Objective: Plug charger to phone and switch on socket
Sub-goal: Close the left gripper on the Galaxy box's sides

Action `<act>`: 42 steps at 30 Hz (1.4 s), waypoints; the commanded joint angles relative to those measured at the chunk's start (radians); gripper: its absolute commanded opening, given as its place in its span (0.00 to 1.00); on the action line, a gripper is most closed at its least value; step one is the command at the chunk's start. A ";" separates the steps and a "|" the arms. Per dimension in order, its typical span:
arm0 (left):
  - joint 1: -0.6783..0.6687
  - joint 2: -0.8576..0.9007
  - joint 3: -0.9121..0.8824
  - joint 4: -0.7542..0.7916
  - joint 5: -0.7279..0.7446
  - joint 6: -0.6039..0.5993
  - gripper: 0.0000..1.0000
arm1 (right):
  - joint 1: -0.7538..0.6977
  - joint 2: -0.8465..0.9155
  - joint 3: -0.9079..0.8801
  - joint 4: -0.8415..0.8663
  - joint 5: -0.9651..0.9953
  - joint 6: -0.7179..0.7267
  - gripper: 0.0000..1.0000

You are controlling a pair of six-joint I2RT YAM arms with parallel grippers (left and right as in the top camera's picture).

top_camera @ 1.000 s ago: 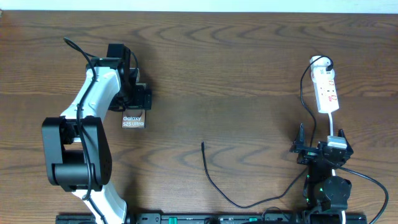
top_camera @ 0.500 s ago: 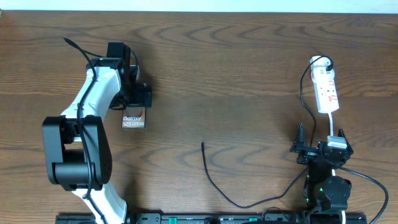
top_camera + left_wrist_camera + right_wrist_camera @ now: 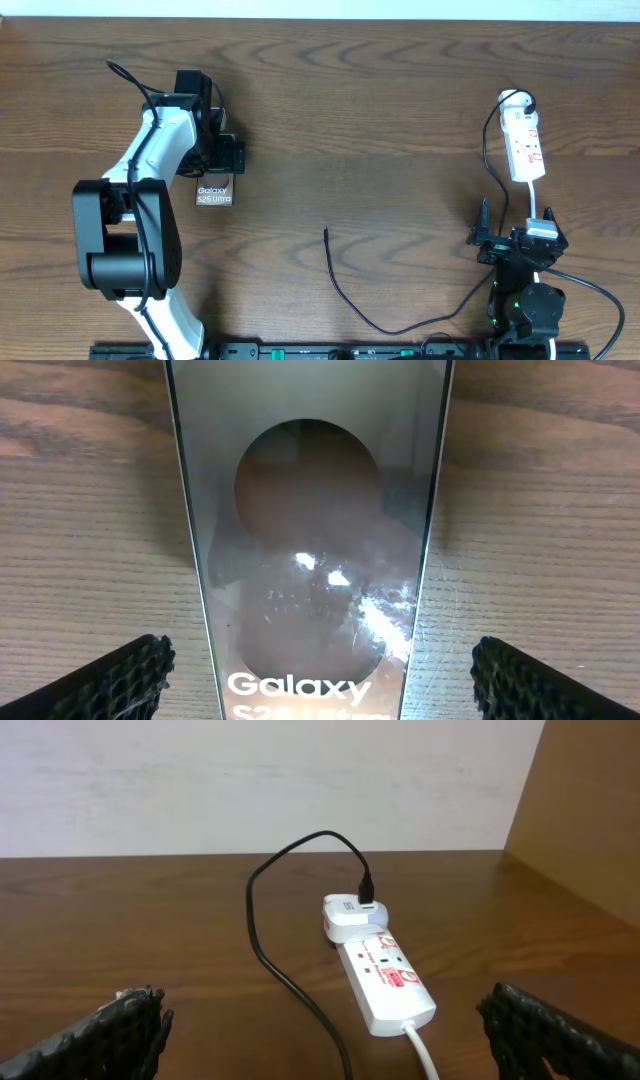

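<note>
Overhead view. One phone (image 3: 214, 194) lies flat on the brown wooden table (image 3: 380, 110), left of centre. Its near end shows a bronze-brown screen with white "Galaxy S25 Ultra" lettering; the far end is hidden under the left gripper (image 3: 216, 152). From this view it cannot be told how the left jaws stand.

One charger cable (image 3: 345, 295), thin and black, has its small plug tip lying free near the table centre, well apart from the phone. The cable loops toward the near edge, then runs up the right side to the socket (image 3: 526, 146). There is one socket, a white oblong strip with red marks, at the far right. One white cord (image 3: 535, 197) leaves its near end toward the right gripper (image 3: 520, 243), which sits near the front edge, close to the cord.

Left wrist view. The phone fills the middle of the frame: black frame, glossy screen with a dark oval, glare spots and the word "Galaxy". Two black ribbed fingertips (image 3: 105, 678) stand wide apart, one on each side of the phone, neither touching it. The left gripper is released.

Right wrist view. The socket lies ahead on the table with one white plug (image 3: 350, 916) at its far end, and the black cable enters that plug. Switch position cannot be read. Both fingertips (image 3: 125, 1030) are spread wide with nothing between them.
</note>
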 commanded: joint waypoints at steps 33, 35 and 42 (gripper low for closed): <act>-0.002 0.095 -0.035 0.047 -0.026 -0.017 0.98 | 0.007 -0.005 -0.001 -0.005 0.000 -0.008 0.99; -0.002 0.095 -0.035 0.047 -0.026 -0.017 0.98 | 0.007 -0.005 -0.001 -0.005 0.000 -0.008 0.99; -0.002 0.095 -0.035 0.048 -0.026 -0.017 0.98 | 0.007 -0.005 -0.001 -0.005 0.000 -0.008 0.99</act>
